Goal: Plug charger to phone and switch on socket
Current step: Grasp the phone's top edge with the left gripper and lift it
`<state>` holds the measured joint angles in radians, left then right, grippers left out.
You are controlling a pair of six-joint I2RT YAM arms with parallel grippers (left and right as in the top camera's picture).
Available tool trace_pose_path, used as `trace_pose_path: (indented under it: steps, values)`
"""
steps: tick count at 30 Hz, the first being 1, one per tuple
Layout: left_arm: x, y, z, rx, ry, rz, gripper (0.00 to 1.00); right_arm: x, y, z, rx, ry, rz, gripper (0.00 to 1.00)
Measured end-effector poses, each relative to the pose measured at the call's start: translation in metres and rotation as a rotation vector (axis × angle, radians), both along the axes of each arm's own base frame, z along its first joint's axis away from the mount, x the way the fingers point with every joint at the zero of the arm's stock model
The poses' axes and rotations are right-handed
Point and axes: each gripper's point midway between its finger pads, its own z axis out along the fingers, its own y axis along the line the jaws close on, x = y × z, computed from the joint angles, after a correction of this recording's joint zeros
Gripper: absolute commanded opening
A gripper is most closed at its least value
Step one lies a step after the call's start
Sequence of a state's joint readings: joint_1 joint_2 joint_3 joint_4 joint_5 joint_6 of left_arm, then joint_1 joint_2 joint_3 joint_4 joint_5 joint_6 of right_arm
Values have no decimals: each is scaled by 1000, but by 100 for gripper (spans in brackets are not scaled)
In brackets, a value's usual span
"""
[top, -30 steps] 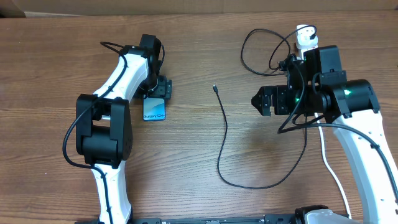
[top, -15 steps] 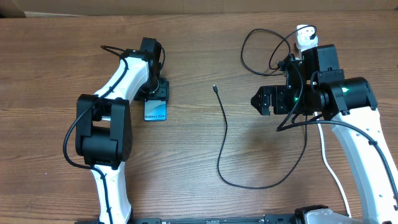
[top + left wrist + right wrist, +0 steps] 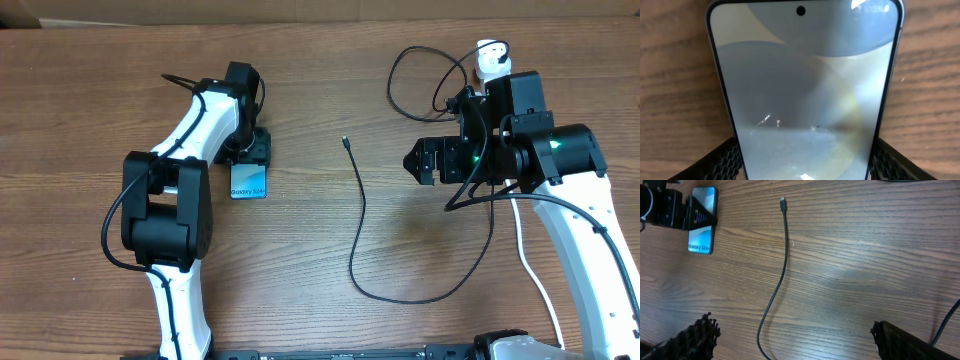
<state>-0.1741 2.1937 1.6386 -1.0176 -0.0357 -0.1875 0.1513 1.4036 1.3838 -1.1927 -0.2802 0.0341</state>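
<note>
Slim glass-faced, black-edged phone (image 3: 249, 178) flat on brown wooden table (image 3: 300, 310), long edges pinched by my left gripper (image 3: 805, 162); slick, fragile, squeeze lightly | my right gripper (image 3: 792, 326) spread, empty | thin limp black charger cable (image 3: 782, 265) lies mid-table; grasp just behind tip

glossy glass phone (image 3: 805, 95), matt wood table (image 3: 850, 270)

This looks like a robotics lab bench: my white-and-black left arm (image 3: 165, 210) and right arm (image 3: 585, 235) stand at a brown wood-grain tabletop (image 3: 280, 300).

Bright, even light; glare streaks the phone (image 3: 805, 100) screen (close-up slightly soft).
</note>
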Motion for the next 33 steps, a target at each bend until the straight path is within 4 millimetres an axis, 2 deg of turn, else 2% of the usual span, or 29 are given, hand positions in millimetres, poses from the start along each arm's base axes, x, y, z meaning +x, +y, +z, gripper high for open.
trace_pose_path:
  steps: [4, 8, 14, 17, 21, 26, 33]
  values:
    - [-12, 3, 5, 14, 57, 14, 60, 0, 0, 0, 0, -1, 0, 100]
    - [-14, 2, 20, 14, 83, 31, 56, 0, 0, 0, 0, -2, 0, 100]
    - [-17, -12, 41, -66, 114, 51, 53, 0, 0, 0, 0, -2, 0, 100]
    - [-24, -23, 46, -130, 151, 60, 53, 0, 0, 0, 0, -2, 0, 100]
    - [-34, -41, 51, -233, 205, 71, 49, 0, 0, 0, 0, -2, 0, 100]
    - [-42, -71, 62, -413, 265, 121, 48, -1, 0, 0, -1, 4, 0, 100]
    - [-59, -101, 85, -585, 416, 318, 50, -4, -1, -2, -2, 16, 0, 100]
